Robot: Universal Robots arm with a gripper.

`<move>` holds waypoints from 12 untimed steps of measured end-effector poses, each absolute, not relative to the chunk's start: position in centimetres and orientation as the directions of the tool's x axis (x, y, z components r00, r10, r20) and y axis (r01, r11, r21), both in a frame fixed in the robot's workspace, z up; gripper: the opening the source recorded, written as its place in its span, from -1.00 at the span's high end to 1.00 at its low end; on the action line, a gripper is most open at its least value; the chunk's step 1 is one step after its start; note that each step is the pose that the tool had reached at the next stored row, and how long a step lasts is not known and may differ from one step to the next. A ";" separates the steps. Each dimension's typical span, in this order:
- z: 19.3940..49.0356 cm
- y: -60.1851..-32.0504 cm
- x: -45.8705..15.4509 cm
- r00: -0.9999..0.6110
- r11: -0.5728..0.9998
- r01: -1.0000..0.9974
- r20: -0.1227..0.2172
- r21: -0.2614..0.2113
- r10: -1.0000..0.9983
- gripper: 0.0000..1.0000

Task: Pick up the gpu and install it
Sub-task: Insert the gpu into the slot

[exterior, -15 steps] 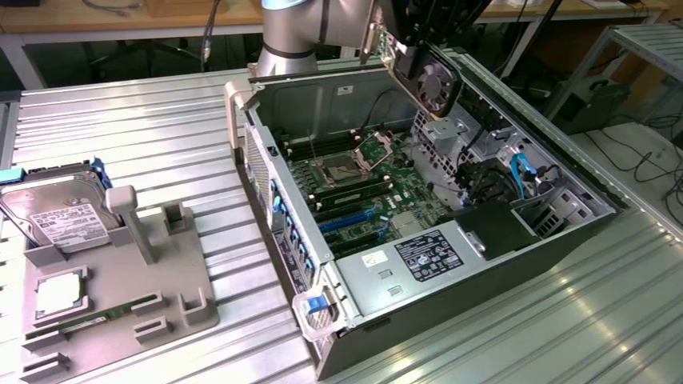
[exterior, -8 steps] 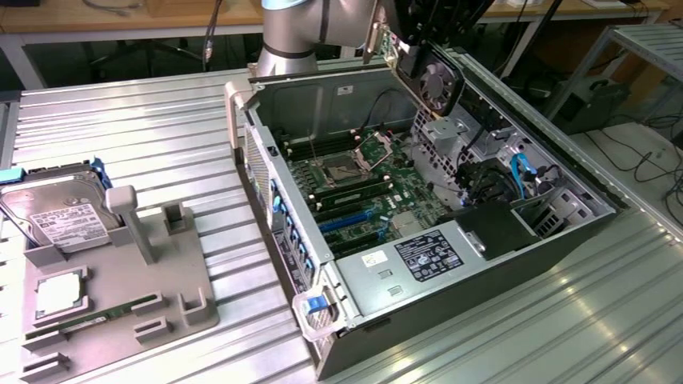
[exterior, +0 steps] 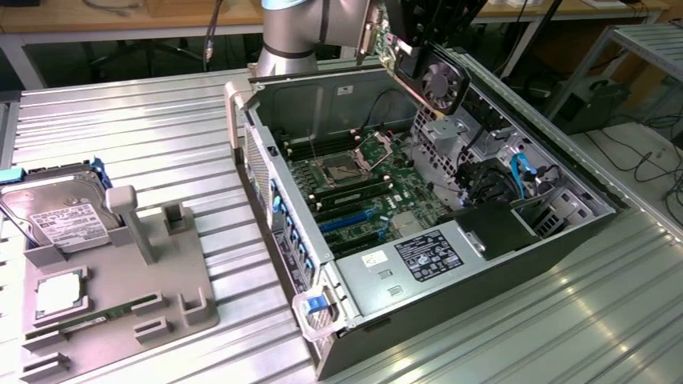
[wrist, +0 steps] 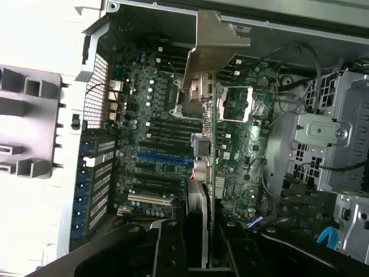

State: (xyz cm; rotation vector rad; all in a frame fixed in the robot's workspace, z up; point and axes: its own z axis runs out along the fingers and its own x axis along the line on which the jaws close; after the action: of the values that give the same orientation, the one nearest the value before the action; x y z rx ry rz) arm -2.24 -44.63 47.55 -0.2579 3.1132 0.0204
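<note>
The gripper (wrist: 199, 245) is partly closed, its jaws clamped on 1 edge of the gpu (wrist: 203, 144), which hangs above the open computer case (exterior: 555, 232), clear of the motherboard (wrist: 150, 104). My judgement for doing this step well: hold the card square, line its connector edge up with the long blue slot (wrist: 164, 157), and point the silver bracket (wrist: 216, 46) toward the rear slot openings (wrist: 92, 173).

Bright light glares white off the tabletop (exterior: 597, 320). Inside the computer case (exterior: 320, 104) it is dim and shadowy.
</note>
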 end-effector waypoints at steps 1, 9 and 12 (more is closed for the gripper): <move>47.6 -44.6 -2.2 -0.985 0.985 -0.172 -0.019 0.012 -0.172 0.44; 47.6 -44.6 -2.2 -0.972 0.972 -0.235 -0.019 0.012 -0.235 0.44; 47.6 -44.6 -2.2 -0.967 0.967 -0.256 -0.019 0.012 -0.256 0.44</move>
State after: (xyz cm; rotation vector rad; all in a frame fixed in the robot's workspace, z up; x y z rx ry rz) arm -2.24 -44.63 47.56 -0.4029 3.0984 0.0216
